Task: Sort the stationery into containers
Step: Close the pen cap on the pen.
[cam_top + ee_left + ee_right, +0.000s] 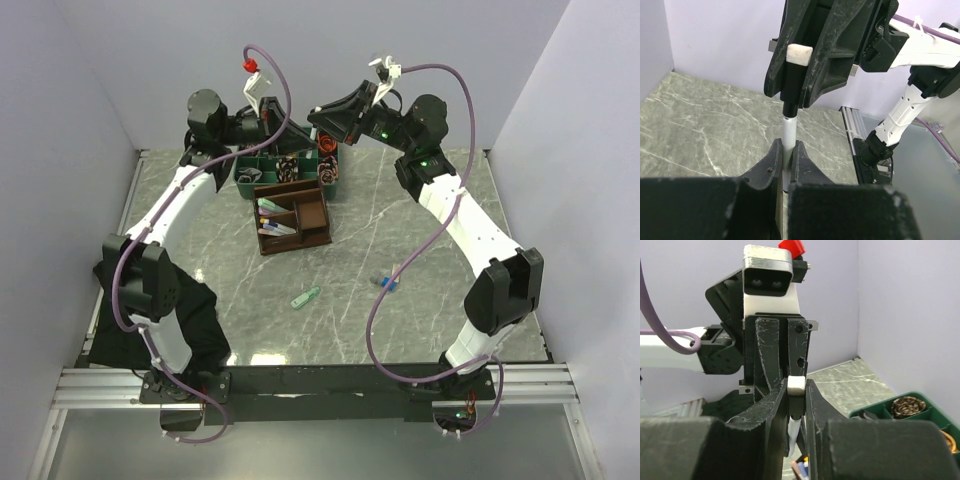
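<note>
White pen (788,131) held in mid-air above and behind the dark brown organiser (300,243), outside its compartments; left gripper (787,146) clamped on the barrel, right gripper (796,388) closed on the white-capped end.

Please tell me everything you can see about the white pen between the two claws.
The white pen is thin, with a white barrel, a black section and a flat white end. It looks like plastic. It is held in the air. The left claw clamps its barrel, and the right claw grips the black section near the white end.
</note>
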